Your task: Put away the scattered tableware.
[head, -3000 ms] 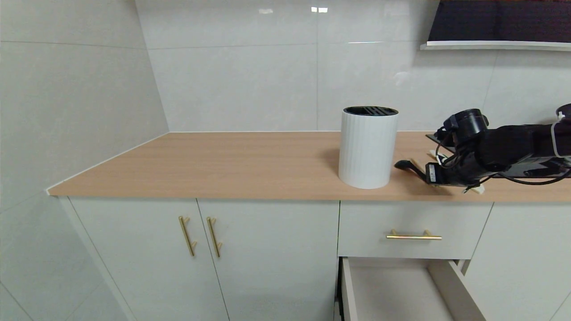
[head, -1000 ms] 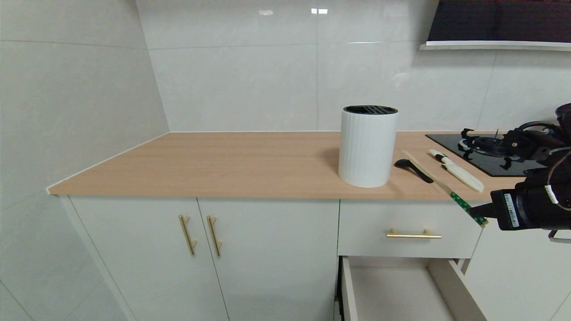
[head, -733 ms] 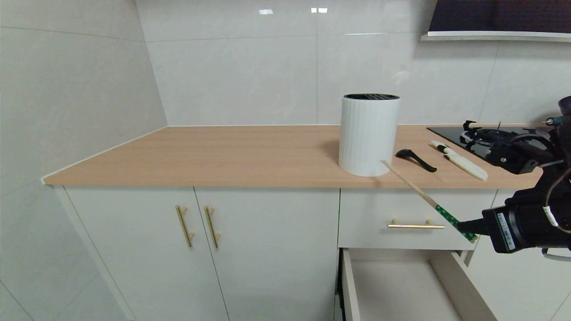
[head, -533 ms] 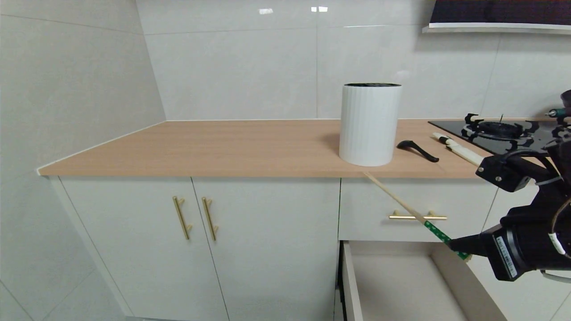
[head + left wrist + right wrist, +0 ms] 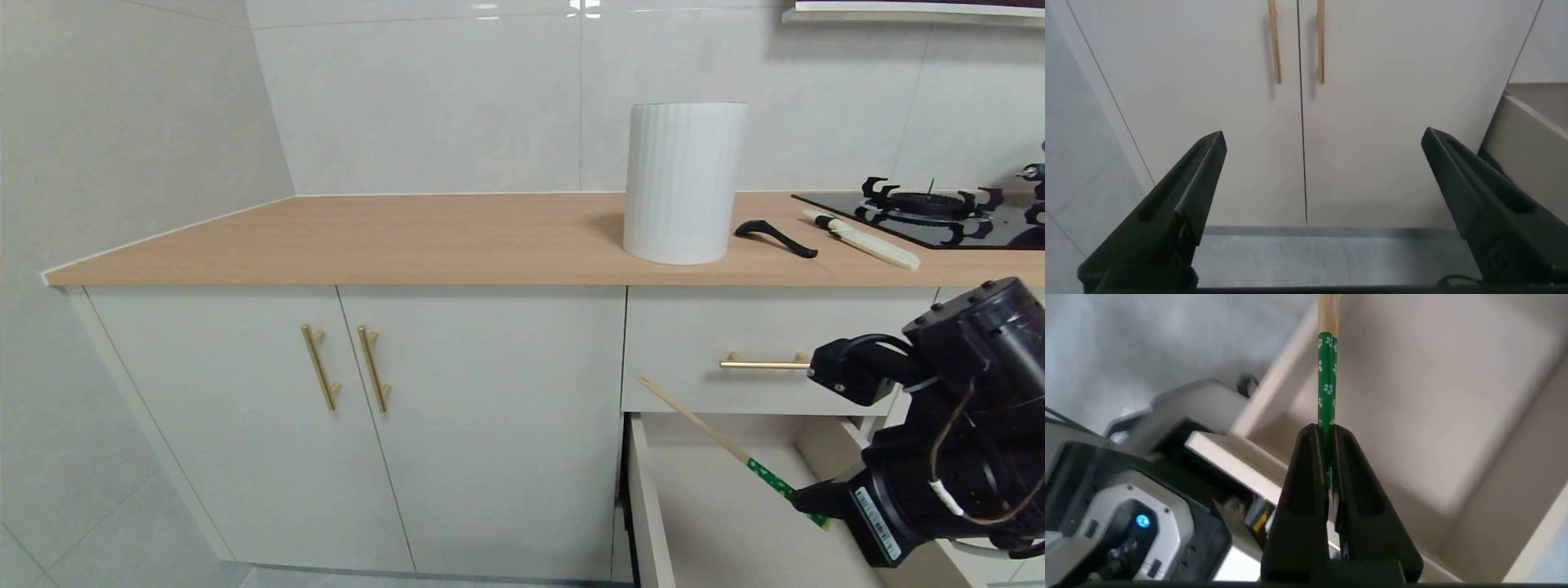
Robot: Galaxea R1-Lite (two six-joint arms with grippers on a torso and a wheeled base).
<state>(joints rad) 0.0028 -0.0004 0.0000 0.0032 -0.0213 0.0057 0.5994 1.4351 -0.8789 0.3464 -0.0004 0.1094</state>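
My right gripper (image 5: pixel 810 500) is shut on the green end of a wooden chopstick (image 5: pixel 702 425). It holds the stick slanting over the open lower drawer (image 5: pixel 643 498). In the right wrist view the fingers (image 5: pixel 1305 469) pinch the chopstick (image 5: pixel 1326 359) above the pale drawer floor (image 5: pixel 1454 392). On the wooden counter (image 5: pixel 408 237) lie a black spoon (image 5: pixel 775 238) and a knife with a cream blade (image 5: pixel 864 239), right of a white ribbed holder (image 5: pixel 682 184). My left gripper (image 5: pixel 1323 204) is open and low, facing the cabinet doors.
A gas hob (image 5: pixel 931 211) sits at the counter's right end. Above the open drawer is a closed drawer with a gold handle (image 5: pixel 763 363). Two cabinet doors with gold handles (image 5: pixel 343 376) stand to the left, and the tiled floor (image 5: pixel 1315 253) lies below.
My right gripper lifted the chopstick off the counter and carried it down to the open drawer. The head camera has sunk lower, so the counter looks flatter.
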